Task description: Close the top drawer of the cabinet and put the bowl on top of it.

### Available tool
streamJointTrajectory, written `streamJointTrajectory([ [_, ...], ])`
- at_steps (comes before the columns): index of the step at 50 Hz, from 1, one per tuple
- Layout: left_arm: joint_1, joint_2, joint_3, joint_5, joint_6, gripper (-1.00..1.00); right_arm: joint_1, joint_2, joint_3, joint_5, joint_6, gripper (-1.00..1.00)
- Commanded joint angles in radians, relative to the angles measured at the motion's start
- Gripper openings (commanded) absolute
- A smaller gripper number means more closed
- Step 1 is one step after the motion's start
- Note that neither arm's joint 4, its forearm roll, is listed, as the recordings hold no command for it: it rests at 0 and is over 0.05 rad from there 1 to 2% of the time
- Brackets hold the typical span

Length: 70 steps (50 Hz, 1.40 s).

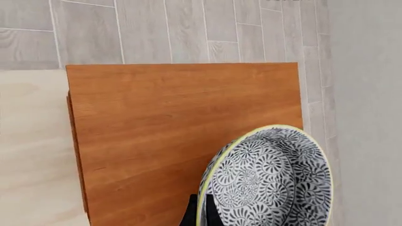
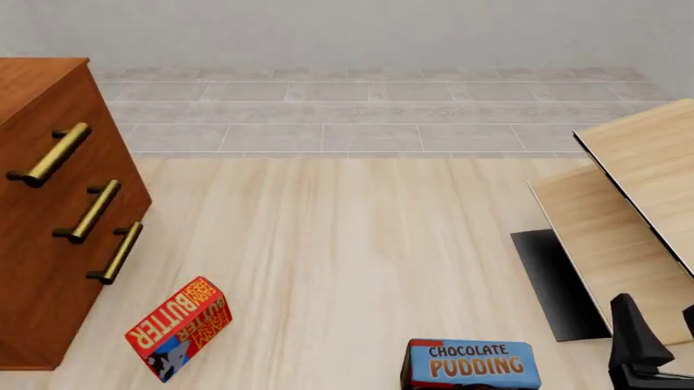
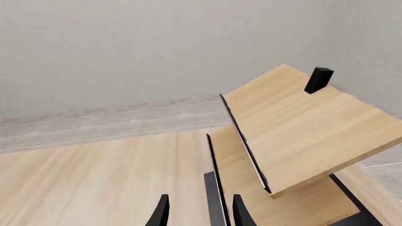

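In the left wrist view my left gripper point(image 1: 199, 214) is shut on the pale rim of the black-and-white floral bowl point(image 1: 270, 179). The bowl hangs tilted over the near right part of the cabinet's reddish-brown top point(image 1: 169, 122). I cannot tell whether it touches the wood. In the front view the cabinet point(image 2: 44, 268) stands at the far left. Its top drawer point(image 2: 81, 106), with a brass bar handle point(image 2: 49, 154), sits flush with the two drawers below. The bowl and left arm are out of that view. My right gripper point(image 2: 664, 329) is open and empty at the bottom right.
A red butter box point(image 2: 179, 327) lies near the cabinet's foot. A blue chocolate pudding box point(image 2: 472, 366) stands at the front edge. Slanted pale wooden boards point(image 2: 639, 187) on a black base point(image 2: 558, 280) fill the right side, just beyond the right fingers point(image 3: 162, 212).
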Motion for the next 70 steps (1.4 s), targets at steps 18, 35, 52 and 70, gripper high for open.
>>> streamJointTrajectory([
  [18, 0.053, -0.014, -0.052, 0.002, 0.024, 1.00, 0.001, 0.000, 0.005, -0.006, 0.002, 1.00],
  [35, 0.085, -0.047, -0.078, 0.002, 0.036, 1.00, 0.000, 0.000, 0.003, -0.006, 0.004, 1.00],
  [52, 0.066, -0.124, -0.134, 0.002, 0.029, 1.00, 0.000, 0.000, -0.005, -0.001, 0.001, 1.00],
  [70, 0.081, -0.139, -0.342, 0.002, 0.154, 1.00, -0.001, 0.000, -0.007, 0.002, 0.002, 1.00],
])
